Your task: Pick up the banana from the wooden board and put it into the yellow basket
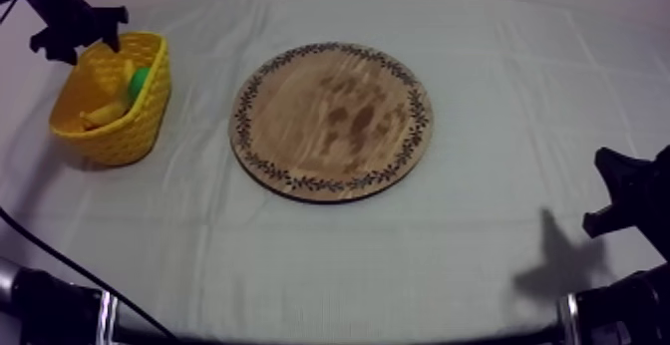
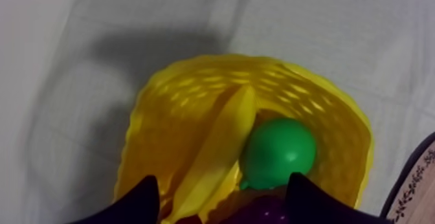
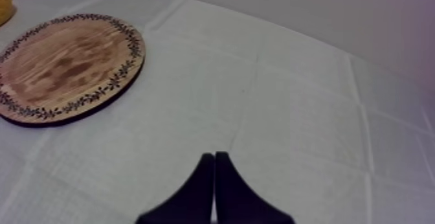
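The yellow basket (image 1: 135, 135) stands at the far left of the desk (image 1: 299, 259), on the grey-white cloth and well apart from the board. The left tool (image 1: 90, 46) hangs over the basket's rear left rim, on an arm that comes in from the upper left. In the left wrist view its two black fingers (image 2: 139, 204) stand wide apart with nothing gripped between them. The left tool is therefore open and empty, right above the basket's mouth.

The banana (image 2: 217, 149) lies inside the basket, stretched from near the fingers toward the far wall. A green pear (image 2: 279, 152) sits close against it. A dark purple bunch of grapes (image 2: 265, 212) peeks out beneath the pear. From above, the pear shows as a green spot against the basket's right wall.

The round wooden board (image 1: 332, 120) lies flat in the middle of the desk. It has a leafy pattern round the rim and darker blotches in the grain.

The right tool (image 1: 603, 193) sits low at the right edge, well apart from the board, and its shadow falls on the cloth just beside it. In the right wrist view its fingers (image 3: 204, 188) are pressed together into a narrow wedge over bare cloth, closed on nothing. The board lies farther off in that view, with a sliver of the basket beyond it.
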